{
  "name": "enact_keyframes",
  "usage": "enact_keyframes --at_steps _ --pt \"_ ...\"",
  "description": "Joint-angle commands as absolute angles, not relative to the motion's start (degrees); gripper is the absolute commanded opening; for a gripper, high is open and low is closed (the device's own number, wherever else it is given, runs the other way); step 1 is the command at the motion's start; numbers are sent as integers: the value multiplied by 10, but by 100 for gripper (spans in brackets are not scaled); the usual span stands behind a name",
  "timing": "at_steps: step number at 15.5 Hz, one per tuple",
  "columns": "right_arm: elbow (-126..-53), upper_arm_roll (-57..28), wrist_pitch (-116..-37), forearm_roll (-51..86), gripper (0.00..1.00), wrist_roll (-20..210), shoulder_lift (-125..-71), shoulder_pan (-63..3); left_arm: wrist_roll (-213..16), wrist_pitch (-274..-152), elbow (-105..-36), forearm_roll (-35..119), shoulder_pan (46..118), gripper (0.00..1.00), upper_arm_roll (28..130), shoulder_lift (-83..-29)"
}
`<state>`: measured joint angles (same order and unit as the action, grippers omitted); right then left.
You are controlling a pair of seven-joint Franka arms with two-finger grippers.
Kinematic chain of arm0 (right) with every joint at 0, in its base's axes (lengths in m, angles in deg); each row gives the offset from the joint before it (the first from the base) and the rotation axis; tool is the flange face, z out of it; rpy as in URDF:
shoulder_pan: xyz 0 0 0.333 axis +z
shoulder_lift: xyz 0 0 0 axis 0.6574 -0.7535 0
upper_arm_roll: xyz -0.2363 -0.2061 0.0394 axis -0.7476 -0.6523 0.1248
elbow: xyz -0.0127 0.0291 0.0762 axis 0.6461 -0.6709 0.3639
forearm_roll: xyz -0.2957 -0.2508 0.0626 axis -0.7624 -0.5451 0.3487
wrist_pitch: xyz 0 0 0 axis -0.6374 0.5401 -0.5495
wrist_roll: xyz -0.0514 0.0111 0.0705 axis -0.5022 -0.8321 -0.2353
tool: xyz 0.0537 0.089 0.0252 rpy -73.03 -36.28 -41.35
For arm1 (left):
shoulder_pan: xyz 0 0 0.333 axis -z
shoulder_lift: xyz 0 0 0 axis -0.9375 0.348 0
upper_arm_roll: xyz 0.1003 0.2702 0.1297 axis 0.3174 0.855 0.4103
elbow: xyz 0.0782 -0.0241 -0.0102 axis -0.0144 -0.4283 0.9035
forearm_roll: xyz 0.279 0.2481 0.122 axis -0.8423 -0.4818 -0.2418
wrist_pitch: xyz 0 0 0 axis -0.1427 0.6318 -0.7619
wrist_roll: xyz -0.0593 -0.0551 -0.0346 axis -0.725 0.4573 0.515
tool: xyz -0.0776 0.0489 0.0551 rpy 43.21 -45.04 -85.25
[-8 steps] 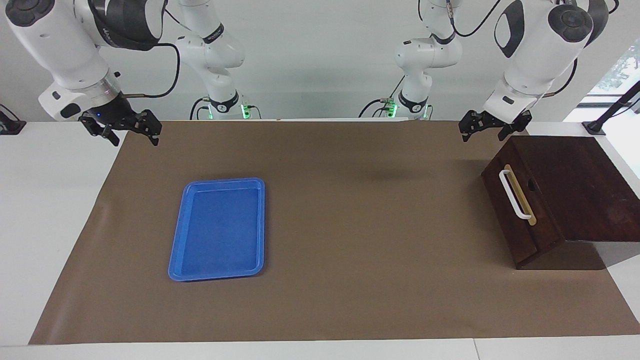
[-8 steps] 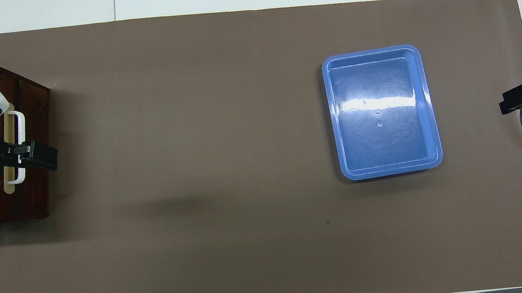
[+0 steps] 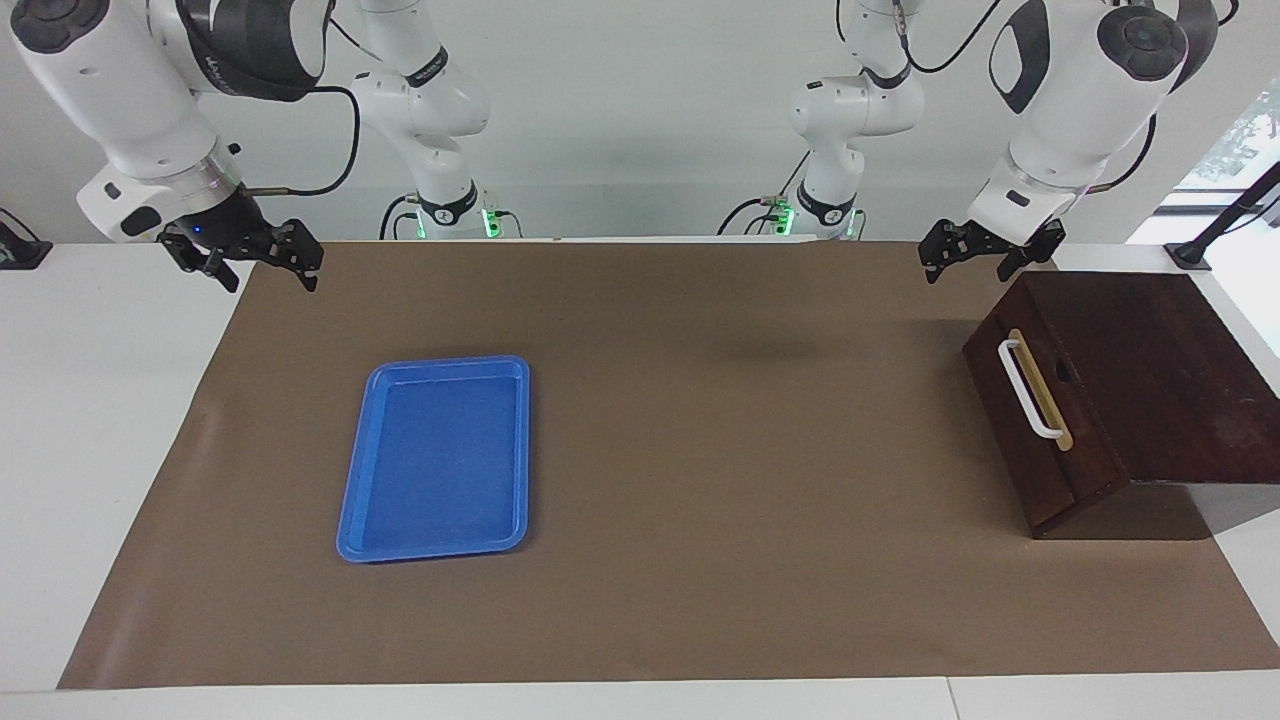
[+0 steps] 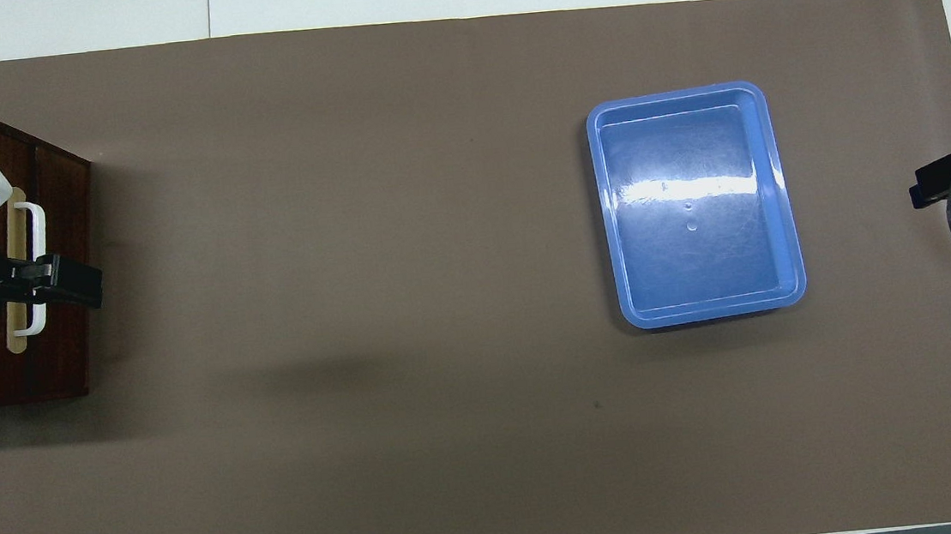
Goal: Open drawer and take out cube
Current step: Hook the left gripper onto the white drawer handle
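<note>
Brown paper mat [image 3: 700, 480] covers a white table [image 3: 90, 400]; pale wall at the robots' end. Dark wooden drawer [image 3: 1040, 420], shut, white handle [image 3: 1030, 390], sits at the left arm's end. Cube not visible. Blue tray [image 3: 435, 458], empty, lies toward the right arm's end. Left gripper [image 3: 985, 255] hangs in the air near the cabinet, fingers parted, holding nothing. Right gripper [image 3: 245, 258] waits over the mat's edge, parted, holding nothing.
</note>
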<state>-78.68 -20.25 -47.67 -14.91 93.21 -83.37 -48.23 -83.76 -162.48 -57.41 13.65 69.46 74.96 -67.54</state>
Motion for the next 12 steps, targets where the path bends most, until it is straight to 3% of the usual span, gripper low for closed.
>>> enact_keyframes --at_steps 1,6,12 --pt "-787 -196 -479 -139 100 944 -830 -494 -837 -1637 -577 142 705 100 758 -687" --pt "-792 -196 -474 -141 100 945 -827 -488 -837 -1682 -594 85 716 100 753 -689" --pt "-792 -196 -474 -141 100 945 -827 -489 -847 -1830 -712 -74 720 100 754 -682"
